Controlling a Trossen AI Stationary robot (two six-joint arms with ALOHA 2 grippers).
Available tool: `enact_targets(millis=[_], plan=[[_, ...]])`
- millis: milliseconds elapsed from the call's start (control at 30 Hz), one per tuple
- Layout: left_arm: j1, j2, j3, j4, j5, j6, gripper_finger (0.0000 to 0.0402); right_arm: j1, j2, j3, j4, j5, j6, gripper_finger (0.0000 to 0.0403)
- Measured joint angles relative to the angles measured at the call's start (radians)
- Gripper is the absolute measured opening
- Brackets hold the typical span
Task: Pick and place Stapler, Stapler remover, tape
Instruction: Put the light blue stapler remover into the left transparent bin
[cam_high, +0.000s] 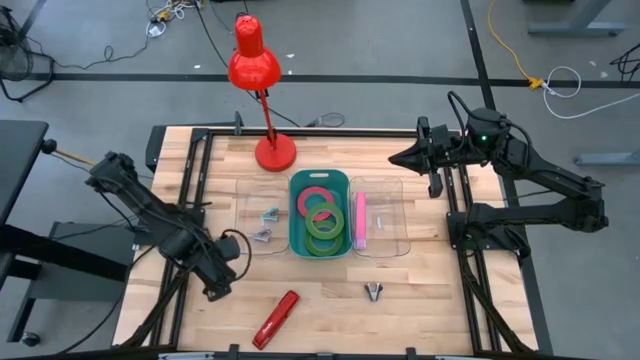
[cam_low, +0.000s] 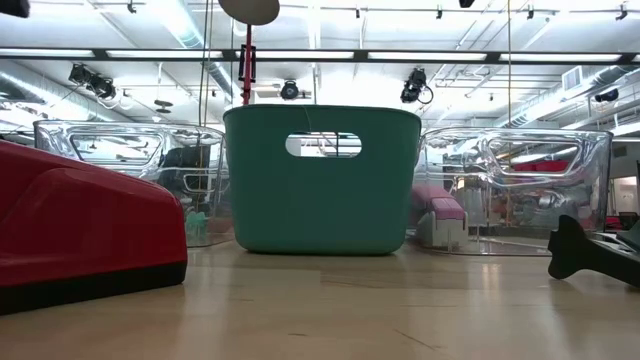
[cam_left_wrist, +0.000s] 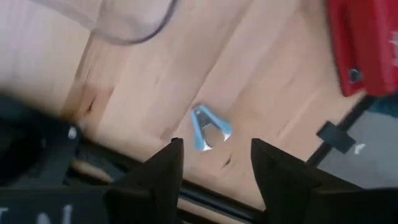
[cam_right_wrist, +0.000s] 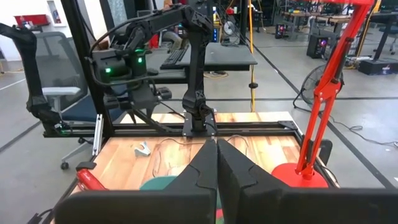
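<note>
Lying on the bare wood just ahead of my left gripper (cam_left_wrist: 216, 144) is the blue staple remover (cam_left_wrist: 210, 127) (fingers parted, gripping nothing). Near it lies the red stapler (cam_high: 277, 319), by the table's front edge. Tape rolls (cam_high: 322, 222) sit in the green bin (cam_high: 294, 230) mid-table. My right gripper (cam_right_wrist: 217, 168) hangs closed and empty over the far right side.

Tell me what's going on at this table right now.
The left end effector hangs open over a blue staple remover lying on the wood near the table's front left, not yet gripping it. The red stapler and another staple remover lie loose on the table in front of the bins. Tape rolls sit in the teal bin. The right end effector waits shut at the back right.
</note>
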Motion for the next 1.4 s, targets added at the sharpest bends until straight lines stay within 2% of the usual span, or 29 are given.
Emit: enact_targets(millis=[267,400,733,967,1400], plan=[[0.009,0.034,0.0,-0.003,0.064,-0.116,0.0263,0.0,0.042,0.0,0.0,-0.001,0.008,0.0004],[-0.003,0.06,0.0,0.0,0.07,-0.14,0.0281,0.0,0.064,0.0,0.033,-0.003,0.008,0.0004],[-0.003,0.142,-0.015,0.023,0.157,-0.134,0.0274,0.0,0.075,0.0,0.078,-0.011,0.008,0.0004],[-0.006,0.14,-0.169,0.178,0.238,-0.131,0.0273,0.0,0.075,0.0,0.078,-0.011,0.008,0.0004],[-0.045,0.138,-0.365,0.364,0.349,-0.102,0.0273,0.0,0.075,0.0,0.074,-0.012,0.02,0.0004]])
